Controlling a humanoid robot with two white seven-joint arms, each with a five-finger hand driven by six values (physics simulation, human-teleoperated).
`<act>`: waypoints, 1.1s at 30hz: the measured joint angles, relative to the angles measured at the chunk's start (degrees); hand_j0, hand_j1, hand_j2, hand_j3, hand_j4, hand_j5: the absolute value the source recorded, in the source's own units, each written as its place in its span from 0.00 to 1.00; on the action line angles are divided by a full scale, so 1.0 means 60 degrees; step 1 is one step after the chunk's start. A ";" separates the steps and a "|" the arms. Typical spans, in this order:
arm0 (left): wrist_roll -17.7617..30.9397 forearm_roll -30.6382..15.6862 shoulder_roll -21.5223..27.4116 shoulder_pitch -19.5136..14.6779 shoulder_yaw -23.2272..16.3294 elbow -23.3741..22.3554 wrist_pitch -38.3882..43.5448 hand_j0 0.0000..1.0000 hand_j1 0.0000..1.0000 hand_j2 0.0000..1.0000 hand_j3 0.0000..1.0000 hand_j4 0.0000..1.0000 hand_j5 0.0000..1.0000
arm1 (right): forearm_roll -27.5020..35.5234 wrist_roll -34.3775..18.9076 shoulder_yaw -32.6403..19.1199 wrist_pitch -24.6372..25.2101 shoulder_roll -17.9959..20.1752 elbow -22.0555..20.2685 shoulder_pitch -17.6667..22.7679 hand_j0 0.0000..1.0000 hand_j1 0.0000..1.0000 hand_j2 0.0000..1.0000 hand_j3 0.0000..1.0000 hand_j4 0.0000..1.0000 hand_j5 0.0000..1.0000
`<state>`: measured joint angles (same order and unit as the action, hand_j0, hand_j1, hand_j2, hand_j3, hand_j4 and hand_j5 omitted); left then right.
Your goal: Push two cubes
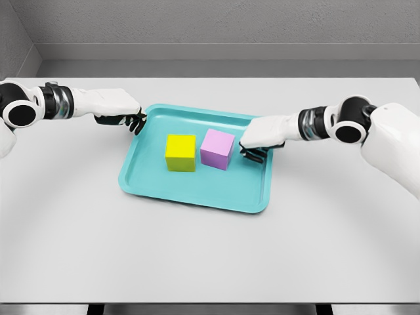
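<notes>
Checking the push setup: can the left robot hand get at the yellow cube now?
Probably yes: the left robot hand is at the tray rim, with bare tray floor before the yellow cube.

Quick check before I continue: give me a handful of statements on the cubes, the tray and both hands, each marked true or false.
1. Both cubes sit inside the teal tray. True.
2. The yellow cube is right of the pink cube. False: it is to the left.
3. The right hand is over the tray's right part, beside the pink cube. True.
4. The left hand is gripping the yellow cube. False: it is at the tray's upper left corner, apart from that cube.
5. The cubes are stacked. False: they stand side by side.
</notes>
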<state>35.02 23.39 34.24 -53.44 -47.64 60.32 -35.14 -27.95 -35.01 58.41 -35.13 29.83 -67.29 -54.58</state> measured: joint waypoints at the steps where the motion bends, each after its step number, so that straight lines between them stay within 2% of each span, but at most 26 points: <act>1: 0.0000 0.0000 0.0004 0.0000 -0.0001 0.0000 0.0000 0.28 0.28 0.28 0.28 0.28 0.28 | -0.0002 0.0000 0.0000 0.0000 -0.0038 0.0031 -0.0015 0.02 0.02 0.02 0.02 0.02 0.02; 23: 0.0000 0.0000 0.0016 0.0000 0.0001 0.0005 0.0000 0.28 0.28 0.28 0.28 0.28 0.28 | -0.0215 0.0000 0.0033 -0.0001 -0.0982 0.0350 -0.0396 0.02 0.02 0.02 0.02 0.02 0.02; 26: 0.0000 0.0000 0.0016 0.0000 -0.0002 0.0005 0.0000 0.28 0.28 0.28 0.28 0.28 0.28 | -0.0246 0.0000 0.0003 0.0001 -0.0926 0.0375 -0.0396 0.03 0.03 0.03 0.03 0.03 0.03; 29: 0.0000 0.0000 0.0016 0.0000 0.0000 0.0003 0.0000 0.28 0.28 0.28 0.28 0.28 0.28 | -0.0254 0.0000 -0.0217 0.0000 -0.0555 0.0385 -0.0439 0.03 0.03 0.03 0.03 0.03 0.03; 31: 0.0000 0.0000 0.0016 0.0000 0.0002 0.0004 0.0000 0.28 0.28 0.28 0.28 0.28 0.28 | -0.0256 0.0000 -0.0400 0.0002 -0.0411 0.0436 -0.0674 0.03 0.03 0.03 0.03 0.03 0.03; 33: 0.0000 0.0000 0.0017 0.0000 0.0003 0.0002 0.0001 0.28 0.28 0.28 0.28 0.28 0.28 | -0.0258 0.0000 -0.0505 0.0003 -0.0537 0.0690 -0.0966 0.04 0.04 0.04 0.04 0.04 0.04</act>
<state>35.02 23.39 34.34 -53.44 -47.62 60.33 -35.14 -29.49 -35.01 55.37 -35.11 26.61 -63.15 -60.38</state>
